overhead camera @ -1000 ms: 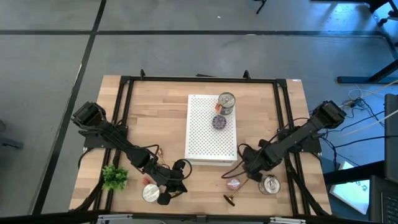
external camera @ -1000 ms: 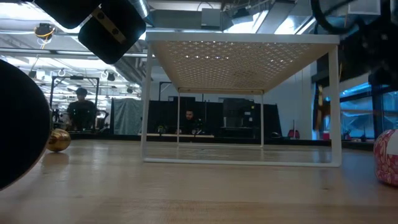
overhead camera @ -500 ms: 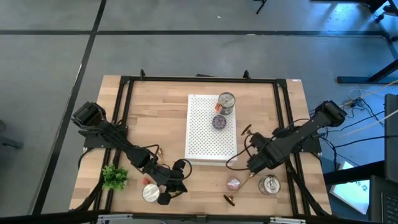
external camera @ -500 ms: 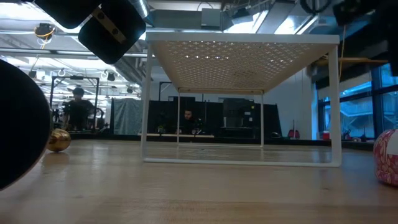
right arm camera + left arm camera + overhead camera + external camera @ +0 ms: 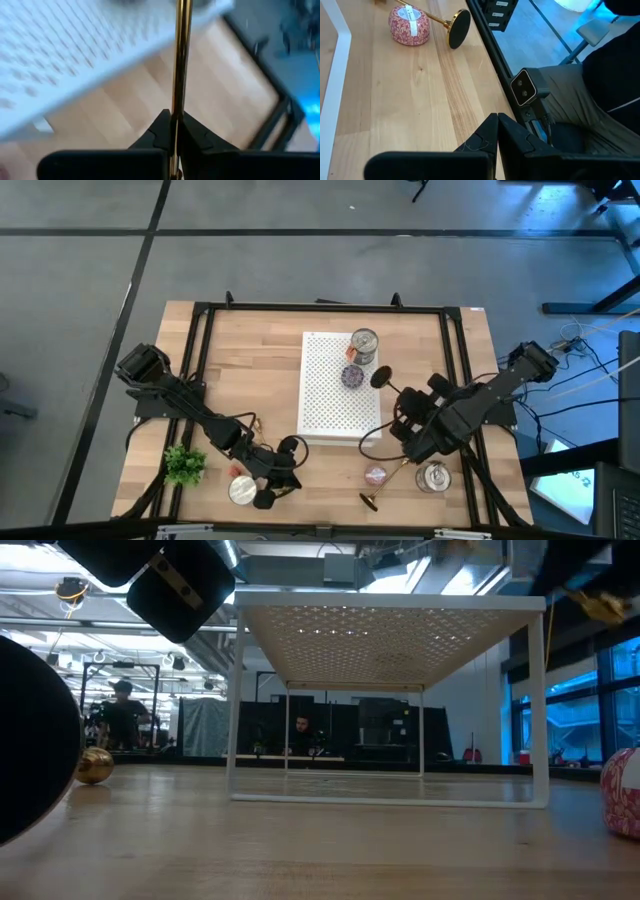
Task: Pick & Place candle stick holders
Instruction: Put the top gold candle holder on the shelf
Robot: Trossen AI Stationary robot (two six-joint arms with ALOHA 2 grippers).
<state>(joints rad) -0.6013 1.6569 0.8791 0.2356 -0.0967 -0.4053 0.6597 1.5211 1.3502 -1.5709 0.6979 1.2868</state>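
My right gripper [image 5: 402, 404] is shut on a gold candle stick holder [image 5: 388, 387], held in the air beside the right edge of the white perforated rack [image 5: 325, 395]. Its round base [image 5: 380, 377] points toward the rack. The holder shows blurred in the low view [image 5: 600, 605]. A second gold holder [image 5: 385, 482] lies on its side on the table near the front edge, and it also shows in the left wrist view [image 5: 451, 22]. My left gripper [image 5: 268, 492] is shut and empty, low at the front left. My right gripper pinches the holder's thin stem [image 5: 180, 107] between its two fingers. The stem runs forward out of the fingers, along them, toward the rack. The holder is lifted clear of the table and the rack.
A silver tin [image 5: 363, 345] and a purple disc [image 5: 352, 376] sit on the rack. On the table are a silver tin [image 5: 435, 476], a pink disc [image 5: 375, 475], another silver tin [image 5: 240, 491], a green plant [image 5: 185, 465] and a small gold thing [image 5: 250, 423].
My right gripper has risen from low over the table's front right and gone toward the far edge and the rack, carrying the gold holder. The holder is lifted clear and has turned, so its base now points at the rack's right edge.
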